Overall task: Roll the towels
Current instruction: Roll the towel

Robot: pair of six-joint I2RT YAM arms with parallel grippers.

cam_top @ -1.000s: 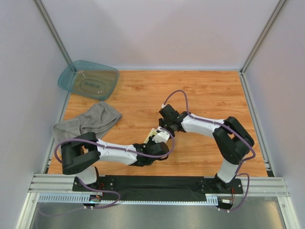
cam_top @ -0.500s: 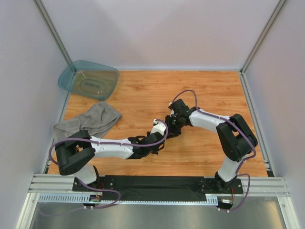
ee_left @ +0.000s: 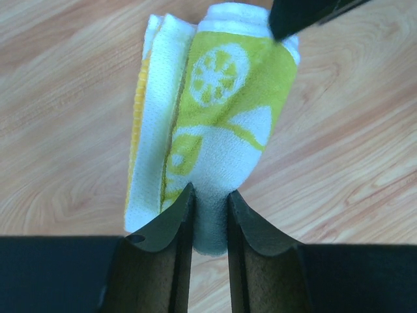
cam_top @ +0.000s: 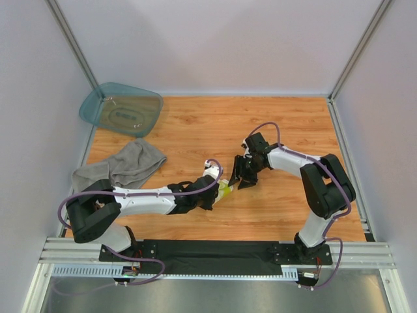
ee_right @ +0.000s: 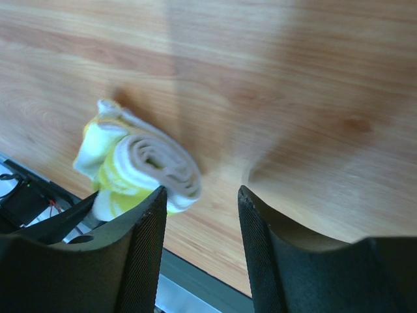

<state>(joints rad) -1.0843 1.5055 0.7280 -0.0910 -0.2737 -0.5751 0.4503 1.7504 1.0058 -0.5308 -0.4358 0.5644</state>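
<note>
On wood table (cam_top: 293,124), left tool (ee_left: 208,199) pinches yellow cloth (ee_left: 221,111); right tool (ee_right: 201,192) gapes beside.

Small cloth (ee_left: 215,117) on the table (cam_top: 293,124)
Near end sits between the fingers of the left gripper (ee_left: 208,195); right gripper (ee_right: 200,195) stands just beyond the far end.
</note>
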